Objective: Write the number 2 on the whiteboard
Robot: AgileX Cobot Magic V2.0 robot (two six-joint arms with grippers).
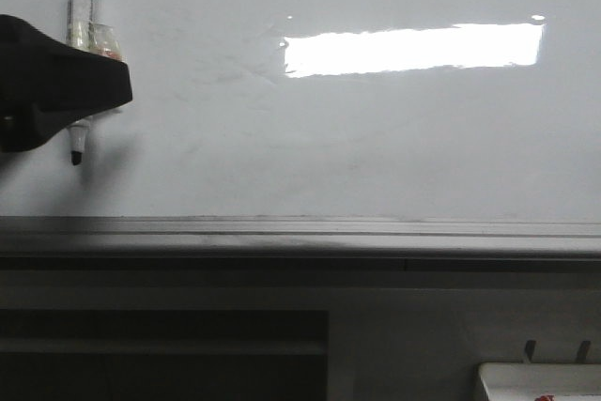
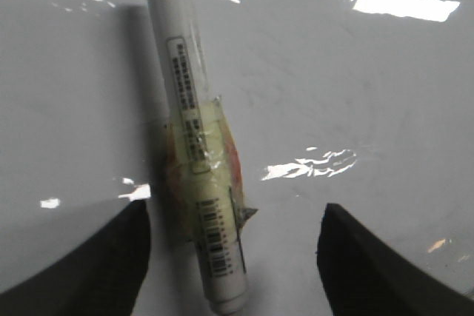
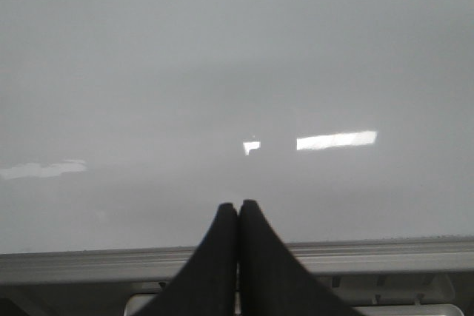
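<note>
two arms show here, one in each wrist view. the left gripper point(image 1: 56, 91) sits at the far left side of the whiteboard point(image 1: 376, 138), a dark bulky shape over the glossy white surface. its fingers point(image 2: 96, 264) stand wide apart in the left wrist view, and a marker point(image 1: 81, 44) shows between them, with a wrap of clear and yellowish tape point(image 2: 204, 160) around its white barrel; the jaws do not press on the marker yet. the marker appears nearly upright in the front view, black cap end toward the far edge and dark tip point(image 1: 76, 154) pointing toward the near edge, at or just above the board; contact is unclear. no stroke of the number 2 shows on the board, only faint smudges and a bright rectangular reflection point(image 1: 413, 49). the grey edge rail point(image 1: 300, 232) runs along the board's near edge. the right gripper point(image 3: 238, 209) has its two dark fingertips pressed together with nothing between them, above the rail. a small white tray point(image 1: 540, 382) with a red bit sits at the near right corner.
</note>
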